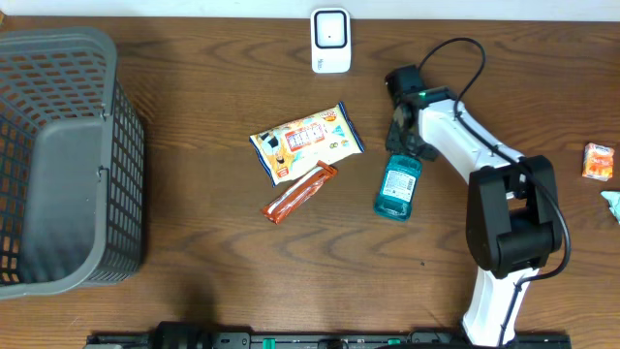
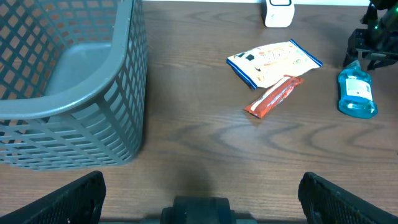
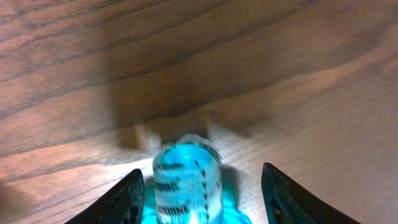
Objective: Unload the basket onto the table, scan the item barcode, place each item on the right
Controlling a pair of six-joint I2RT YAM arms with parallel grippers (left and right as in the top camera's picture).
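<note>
A blue mouthwash bottle (image 1: 397, 186) lies on the wooden table, cap pointing to the far side. My right gripper (image 1: 400, 145) is low over its cap end. In the right wrist view the ribbed clear cap (image 3: 186, 180) sits between the two fingers of the right gripper (image 3: 200, 186); the left finger is close beside it and a gap shows on the right side, so the jaws stand open around it. The white scanner (image 1: 330, 41) stands at the far edge. My left gripper (image 2: 199, 186) is wide open over bare wood, far from the bottle (image 2: 356, 94).
A snack packet (image 1: 305, 142) and an orange bar (image 1: 300, 192) lie left of the bottle. A grey mesh basket (image 1: 58, 165) fills the left end. A small orange packet (image 1: 599, 161) lies near the right edge.
</note>
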